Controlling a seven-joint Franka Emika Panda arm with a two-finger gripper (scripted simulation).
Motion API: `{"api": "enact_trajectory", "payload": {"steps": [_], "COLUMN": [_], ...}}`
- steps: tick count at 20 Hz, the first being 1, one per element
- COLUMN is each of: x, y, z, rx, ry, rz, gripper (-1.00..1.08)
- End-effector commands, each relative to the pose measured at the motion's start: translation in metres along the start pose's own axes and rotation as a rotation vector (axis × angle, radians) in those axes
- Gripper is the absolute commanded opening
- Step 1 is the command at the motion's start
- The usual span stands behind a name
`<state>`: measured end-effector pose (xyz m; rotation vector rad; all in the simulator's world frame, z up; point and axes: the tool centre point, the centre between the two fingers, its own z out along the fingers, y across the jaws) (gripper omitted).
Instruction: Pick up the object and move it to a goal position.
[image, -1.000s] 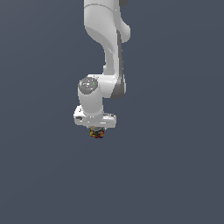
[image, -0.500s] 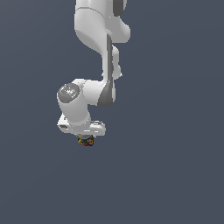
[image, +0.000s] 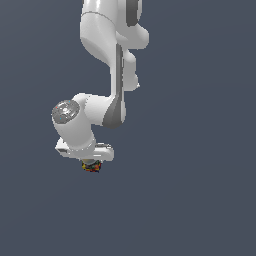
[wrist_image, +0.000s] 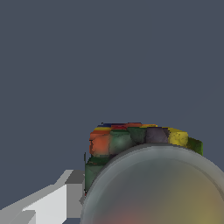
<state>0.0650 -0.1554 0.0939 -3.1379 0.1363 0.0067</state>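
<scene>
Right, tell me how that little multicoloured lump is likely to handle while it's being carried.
The lump is tiny beside the gripper, so probably light. In the wrist view it looks blocky with flat patches, so likely stiff, unlikely to roll. Little of it shows below the jaws, so it might slip.

The tool (image: 91, 167) carried the object (image: 90, 168) leftward, seemingly lower.

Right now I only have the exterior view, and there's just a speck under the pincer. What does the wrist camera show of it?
Observer: The object is a blocky lump of orange, green, purple and yellow patches.
Operator: Anything in front of it?
Observer: Yes, a blurred grey dome covers its near side.
Operator: Can you see the pincer gripping it?
Observer: Only one pale finger shows, beside the object; contact can't be told.
</scene>
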Motion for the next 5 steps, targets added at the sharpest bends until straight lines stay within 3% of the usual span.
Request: {"api": "enact_trajectory", "payload": {"steps": [1, 5], "x": [0.0048, 0.0065], "y": [0.0024, 0.0037], "z": [-0.003, -0.0033], "rx": [0.0, 0.0], "ry": [0.004, 0.004], "rz": [-0.001, -0.001], "gripper": [-1.0, -1.0]}}
